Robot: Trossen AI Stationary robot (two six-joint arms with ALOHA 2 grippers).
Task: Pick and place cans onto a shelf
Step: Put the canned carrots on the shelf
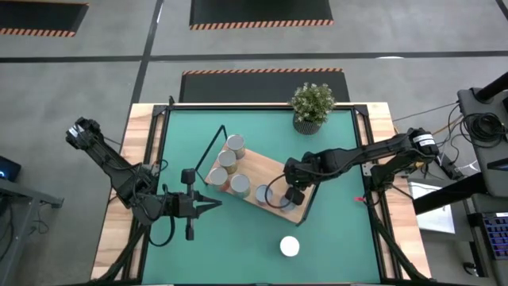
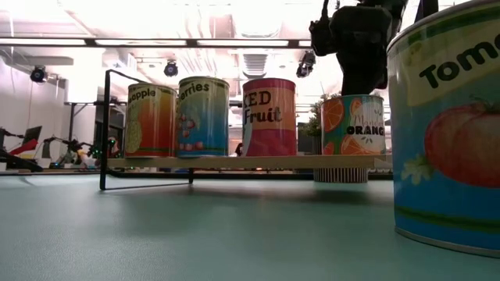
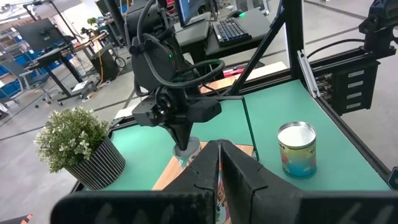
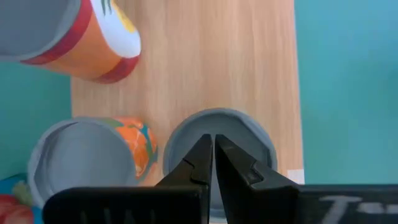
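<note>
Shelf point(image 1: 262, 187) lies diagonal mid-counter point(image 1: 333, 230), wire loops at both short ends. Cans on it: three clustered at far-left end point(image 1: 228, 161), one more mid-board point(image 1: 240, 186), two at near-right end by board edge point(image 1: 267, 195). Right gripper point(image 1: 295, 195) fingers pinched together, holding nothing, tips straight above a can top at the right end. One loose can point(image 1: 290, 246) alone on open green near front edge. Left gripper point(image 1: 214, 204) closed, empty, just off shelf's left side. Plant point(image 1: 311, 106) at back edge.
</note>
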